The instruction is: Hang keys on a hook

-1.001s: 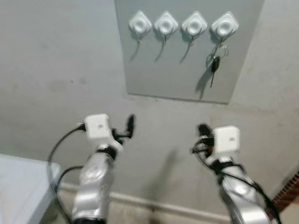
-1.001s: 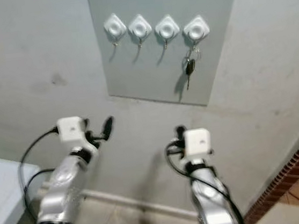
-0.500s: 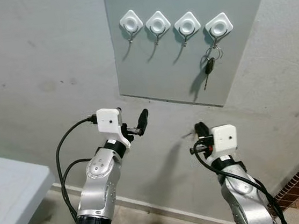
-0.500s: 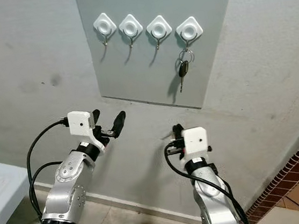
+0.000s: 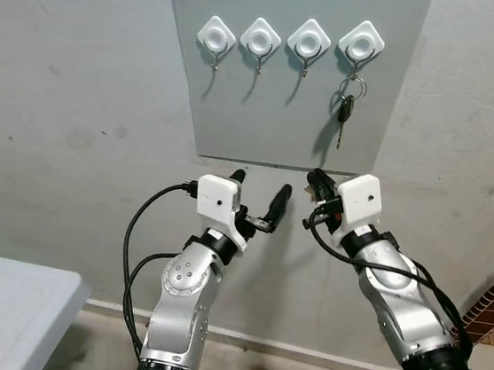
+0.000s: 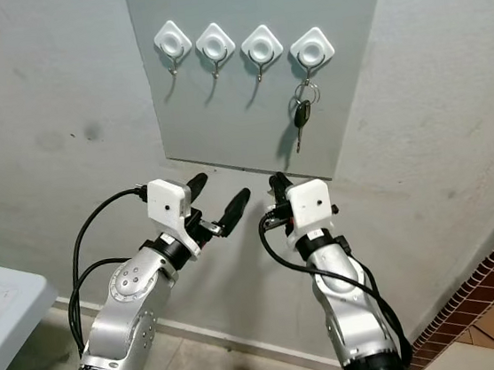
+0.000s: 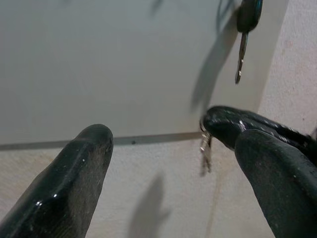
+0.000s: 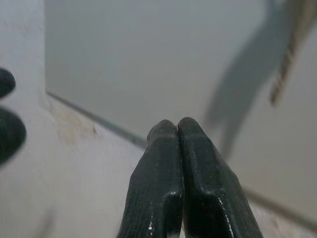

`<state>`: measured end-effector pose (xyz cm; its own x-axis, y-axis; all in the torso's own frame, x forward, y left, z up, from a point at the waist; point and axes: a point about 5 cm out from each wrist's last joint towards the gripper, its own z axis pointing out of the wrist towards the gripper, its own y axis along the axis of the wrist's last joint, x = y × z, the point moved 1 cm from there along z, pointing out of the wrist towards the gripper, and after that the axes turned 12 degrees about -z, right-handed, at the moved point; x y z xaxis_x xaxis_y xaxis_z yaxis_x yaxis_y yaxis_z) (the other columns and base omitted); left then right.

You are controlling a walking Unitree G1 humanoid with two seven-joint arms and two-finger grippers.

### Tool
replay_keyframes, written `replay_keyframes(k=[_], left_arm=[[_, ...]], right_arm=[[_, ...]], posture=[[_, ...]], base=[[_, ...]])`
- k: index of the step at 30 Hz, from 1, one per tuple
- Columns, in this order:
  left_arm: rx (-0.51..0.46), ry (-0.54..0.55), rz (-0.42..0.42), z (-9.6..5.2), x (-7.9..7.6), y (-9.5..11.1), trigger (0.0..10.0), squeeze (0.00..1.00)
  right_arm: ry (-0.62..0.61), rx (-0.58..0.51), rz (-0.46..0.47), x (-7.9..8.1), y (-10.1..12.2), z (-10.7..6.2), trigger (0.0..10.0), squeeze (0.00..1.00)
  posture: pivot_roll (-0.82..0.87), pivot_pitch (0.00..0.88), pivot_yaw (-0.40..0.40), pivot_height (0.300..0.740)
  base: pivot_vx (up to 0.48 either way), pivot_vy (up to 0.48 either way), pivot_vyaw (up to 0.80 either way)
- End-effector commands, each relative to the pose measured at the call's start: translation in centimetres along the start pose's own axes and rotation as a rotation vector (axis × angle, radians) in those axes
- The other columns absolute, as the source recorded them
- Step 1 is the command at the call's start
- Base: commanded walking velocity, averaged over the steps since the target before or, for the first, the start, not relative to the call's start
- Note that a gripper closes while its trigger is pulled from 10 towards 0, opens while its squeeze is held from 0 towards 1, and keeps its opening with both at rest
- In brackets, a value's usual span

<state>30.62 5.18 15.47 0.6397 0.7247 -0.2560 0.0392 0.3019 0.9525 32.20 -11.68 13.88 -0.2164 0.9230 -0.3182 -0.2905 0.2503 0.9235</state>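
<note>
Below the grey panel on the wall, both grippers are raised close together, just under its lower edge. The panel carries four white hooks in a row; the keys hang by their ring from the rightmost hook, the black-headed key dangling free against the panel. Judged from the small key in the right gripper, the hanging is still under way, and the step in hand is probably to bring that key up to a hook. To do it well, the right gripper should go up to a hook while the left stays clear, keeping away from the hanging key so that nothing brushes the ring off its hook. The left gripper has its two fingers spread wide and grips nothing; it points toward the right gripper, near it but not touching. The right gripper's fingers are pressed together along their length, tips aimed at the panel's lower edge. In the left wrist view a small silvery piece shows at the right gripper's tip; it is a small key, held by that gripper. A white table stands to the left.
</note>
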Motion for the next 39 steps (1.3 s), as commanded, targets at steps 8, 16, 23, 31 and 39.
replay_keyframes(k=[8,16,23,31,39], left_arm=[[-0.063,-0.011,-0.002,0.4,-0.3,2.3,10.0,0.0],[-0.092,-0.012,0.005,0.6,-0.3,3.5,10.0,0.0],[-0.098,-0.02,0.004,0.7,-0.6,3.9,10.0,0.0],[-0.099,-0.025,-0.002,0.9,-0.7,4.0,10.0,0.0],[-0.103,-0.043,-0.006,0.9,-1.1,4.0,10.0,0.0]], right_arm=[[-0.002,-0.125,-0.017,-1.3,3.0,2.2,10.0,0.0],[0.004,-0.195,-0.016,-1.8,5.0,3.5,10.0,0.0],[0.019,-0.276,0.008,-2.0,6.8,4.0,10.0,0.0],[-0.028,-0.356,0.066,-2.8,8.4,3.8,10.0,0.0],[0.01,-0.433,0.153,-2.8,9.7,3.5,10.0,0.0]], posture=[[0.08,0.014,-0.027,0.74],[0.09,0.015,-0.029,0.74],[0.09,0.012,-0.028,0.74],[0.09,0.006,-0.029,0.74],[0.09,0.0,-0.029,0.74]], base=[[0.0,0.0,0.0],[0.0,0.0,0.0],[0.0,0.0,0.0],[0.0,0.0,0.0],[0.0,0.0,0.0]])
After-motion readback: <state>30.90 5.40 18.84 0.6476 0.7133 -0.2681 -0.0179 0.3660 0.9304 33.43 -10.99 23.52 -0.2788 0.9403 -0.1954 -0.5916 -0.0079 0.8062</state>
